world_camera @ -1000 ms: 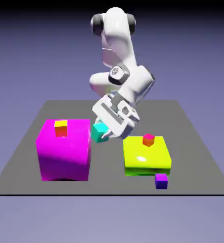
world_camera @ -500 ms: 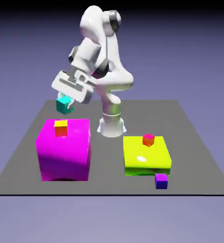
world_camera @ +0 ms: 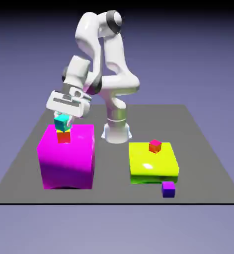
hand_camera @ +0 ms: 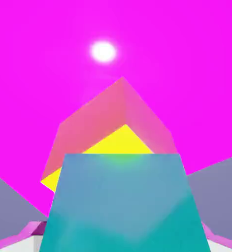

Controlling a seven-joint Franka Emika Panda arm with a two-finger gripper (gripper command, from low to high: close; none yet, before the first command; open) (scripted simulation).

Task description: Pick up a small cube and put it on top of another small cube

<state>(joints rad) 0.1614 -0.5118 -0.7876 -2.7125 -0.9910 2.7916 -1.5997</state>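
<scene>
The teal small cube (world_camera: 62,123) sits on the yellow-topped, orange-sided small cube (world_camera: 63,137), which stands on the big magenta block (world_camera: 67,161). My gripper (world_camera: 63,119) comes down from above with its fingers on either side of the teal cube. Whether they still press it does not show. In the hand view the teal cube (hand_camera: 122,202) fills the lower half. It covers part of the yellow top (hand_camera: 118,145), and the magenta block (hand_camera: 186,59) lies behind. Only pale slivers of the fingertips show at the bottom corners.
A flat yellow-green block (world_camera: 152,162) at the exterior view's right carries a tiny red-pink cube (world_camera: 155,146). A tiny purple cube (world_camera: 168,189) lies on the grey table (world_camera: 19,168) in front of it. The robot's base (world_camera: 117,130) stands behind.
The arm swung from between the two big blocks over to the magenta block. It has lowered the teal cube onto the yellow-topped cube.
</scene>
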